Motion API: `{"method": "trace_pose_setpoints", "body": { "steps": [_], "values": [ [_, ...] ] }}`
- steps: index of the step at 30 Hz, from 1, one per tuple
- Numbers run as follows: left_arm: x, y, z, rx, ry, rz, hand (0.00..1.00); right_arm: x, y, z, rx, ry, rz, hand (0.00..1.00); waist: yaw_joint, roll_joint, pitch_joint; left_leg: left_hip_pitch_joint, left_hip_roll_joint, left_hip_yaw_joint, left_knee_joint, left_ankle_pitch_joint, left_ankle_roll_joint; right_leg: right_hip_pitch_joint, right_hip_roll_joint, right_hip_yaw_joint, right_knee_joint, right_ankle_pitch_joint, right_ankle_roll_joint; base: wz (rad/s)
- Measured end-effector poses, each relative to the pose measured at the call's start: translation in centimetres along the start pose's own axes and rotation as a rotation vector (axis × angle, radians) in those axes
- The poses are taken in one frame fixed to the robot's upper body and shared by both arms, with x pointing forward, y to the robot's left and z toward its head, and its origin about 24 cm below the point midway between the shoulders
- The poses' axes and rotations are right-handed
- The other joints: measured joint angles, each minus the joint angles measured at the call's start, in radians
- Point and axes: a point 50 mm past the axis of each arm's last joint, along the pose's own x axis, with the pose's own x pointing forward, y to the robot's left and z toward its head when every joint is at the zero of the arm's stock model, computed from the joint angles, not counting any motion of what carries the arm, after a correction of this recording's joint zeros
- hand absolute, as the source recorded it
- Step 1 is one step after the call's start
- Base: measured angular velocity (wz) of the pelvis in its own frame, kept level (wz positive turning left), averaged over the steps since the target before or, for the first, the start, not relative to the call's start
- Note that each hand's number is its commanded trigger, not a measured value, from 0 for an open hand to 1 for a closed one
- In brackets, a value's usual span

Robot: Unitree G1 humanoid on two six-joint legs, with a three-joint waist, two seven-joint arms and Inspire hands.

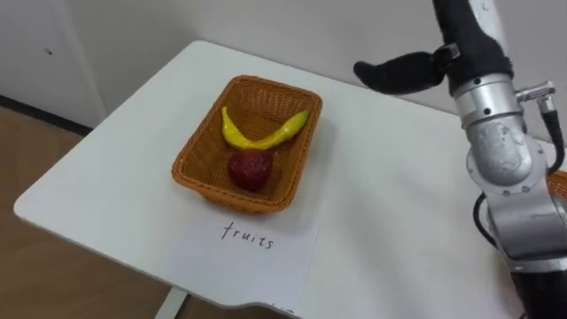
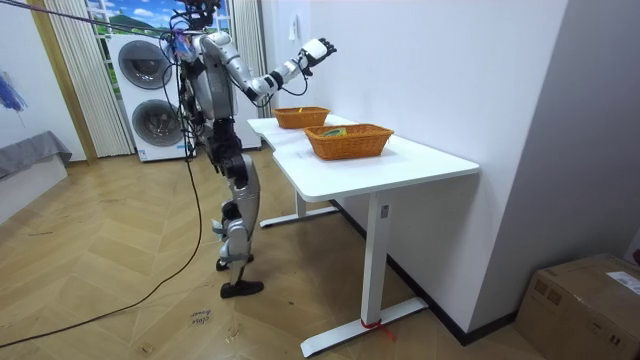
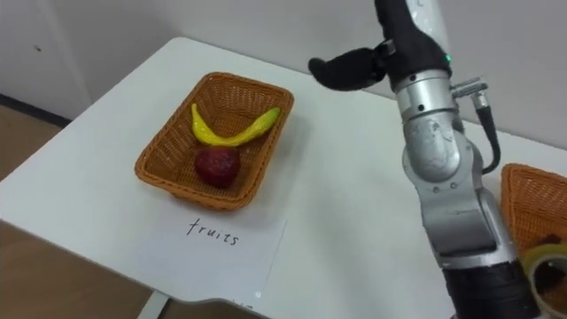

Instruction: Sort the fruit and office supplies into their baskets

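A woven orange fruit basket [image 1: 202, 124] stands on the white table [image 1: 390, 204], above a sheet of paper [image 1: 252, 252] with a handwritten label. In it lie a yellow banana [image 1: 275, 133] and a dark red round fruit [image 1: 250, 168]. My right hand [image 1: 465, 35] is raised well above the table, to the right of the basket and beyond it. Its thumb [image 1: 399, 73] points straight towards the left and it holds nothing. A second orange basket [image 3: 530, 199] sits at the table's right end with a roll of tape [image 3: 545, 261] in it.
In the room view I stand at the left long side of the white table [image 2: 420, 165], which runs along a white wall. Washing machines [image 2: 150, 90] stand behind me. A cardboard box [image 2: 585, 300] sits on the wooden floor at the room view's right.
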Motion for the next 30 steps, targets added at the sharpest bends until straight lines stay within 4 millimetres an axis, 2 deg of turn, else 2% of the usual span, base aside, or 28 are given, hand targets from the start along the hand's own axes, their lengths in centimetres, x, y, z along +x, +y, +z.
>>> {"method": "trace_pose_setpoints", "body": {
  "steps": [5, 9, 12, 17, 22, 30],
  "values": [
    [0.0, 0.0, 0.2, -0.002, -0.005, 0.001, 0.00, 0.0, -1.6, 0.0, -0.029, -0.004, -0.092, 0.00, -0.036, -0.006, -0.0038, 0.000, 0.006, 0.023, -0.006, -0.001, -0.001, -0.003, 0.004, 0.018, 0.002, 0.003, -0.004, -0.13],
    [0.1, 0.1, 0.3, -0.005, -0.011, 0.001, 0.00, 0.0, -2.7, 0.2, -0.051, -0.030, -0.150, 0.00, -0.080, -0.007, -0.0053, 0.004, 0.007, 0.027, -0.006, -0.001, -0.001, -0.001, 0.006, 0.024, 0.002, 0.006, -0.004, -0.03],
    [0.1, 0.1, 0.5, -0.009, -0.022, 0.002, 0.00, -0.1, -4.0, -0.1, -0.092, -0.026, -0.193, 0.00, -0.087, -0.011, -0.0076, 0.004, 0.007, 0.030, -0.007, -0.001, -0.001, -0.004, 0.007, 0.031, 0.002, 0.006, -0.004, -0.03],
    [0.0, -0.1, -0.2, -0.011, -0.004, -0.004, 0.00, -1.5, -6.1, -1.0, -0.126, 0.016, -0.272, 0.00, -0.110, -0.016, -0.0102, 0.013, 0.013, 0.045, -0.016, -0.001, -0.001, -0.006, 0.009, 0.045, 0.003, 0.007, -0.005, -0.07],
    [-0.4, 0.2, -1.9, -0.026, 0.043, 0.020, 0.00, -3.0, -9.1, -2.1, -0.180, 0.066, -0.404, 0.00, -0.137, -0.015, -0.0109, 0.026, 0.018, 0.073, -0.028, -0.003, -0.003, -0.013, 0.016, 0.075, 0.003, 0.007, -0.005, -0.17],
    [-0.6, 0.2, -2.5, -0.029, 0.046, 0.045, 0.00, -5.5, -11.3, -4.0, -0.177, 0.149, -0.549, 0.00, -0.178, -0.009, -0.0074, 0.040, 0.023, 0.085, -0.032, -0.004, -0.005, -0.010, 0.022, 0.101, 0.003, 0.008, -0.006, -0.08]
  ]
}}
